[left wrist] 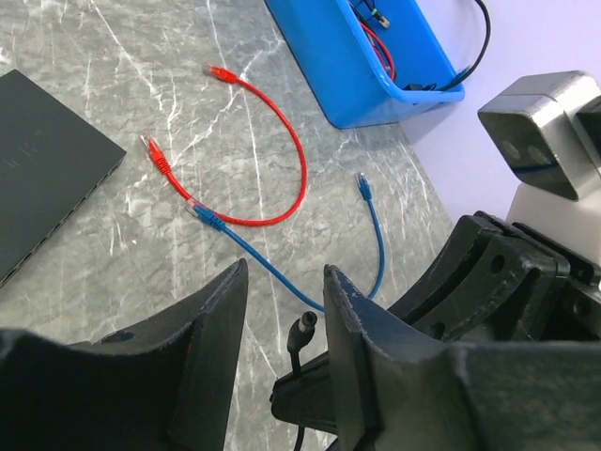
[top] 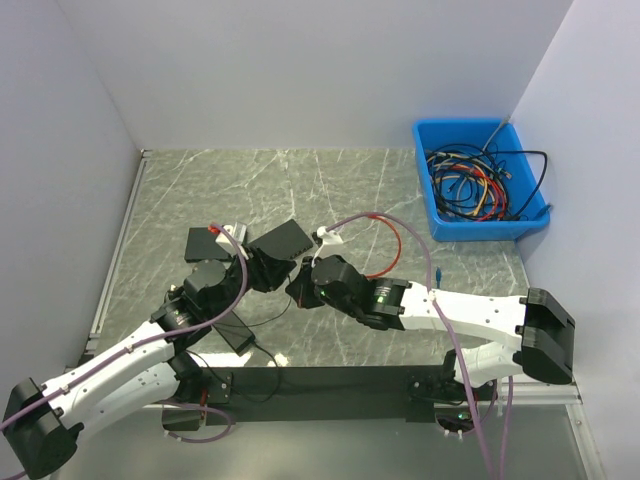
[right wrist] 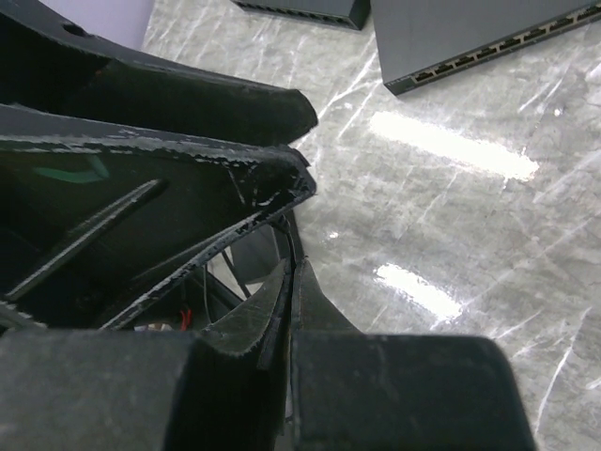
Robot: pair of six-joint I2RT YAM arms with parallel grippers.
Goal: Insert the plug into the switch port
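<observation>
Surface (top: 330, 180) of grey veined stone fills the white-walled workspace. Left arm (top: 120, 370) and right arm (top: 480, 315) reach in from the near edge and meet at the centre. A blue bin (top: 480, 228) of tangled cables sits in the far right corner. A black switch (top: 283, 240) lies just beyond the meeting point, with a second switch (top: 205, 243) to its left. The left pincer (left wrist: 282, 282) has its fingers apart; the right pincer (right wrist: 289, 272) has its fingers pressed together. A red cable (left wrist: 299, 160) and a blue cable (left wrist: 378, 244) loop loose on the stone to the right of the switches. The plug (left wrist: 302, 331), a small black barrel, juts from the right pincer's closed tips into the gap between the left fingers, above the stone and apart from both switches.
</observation>
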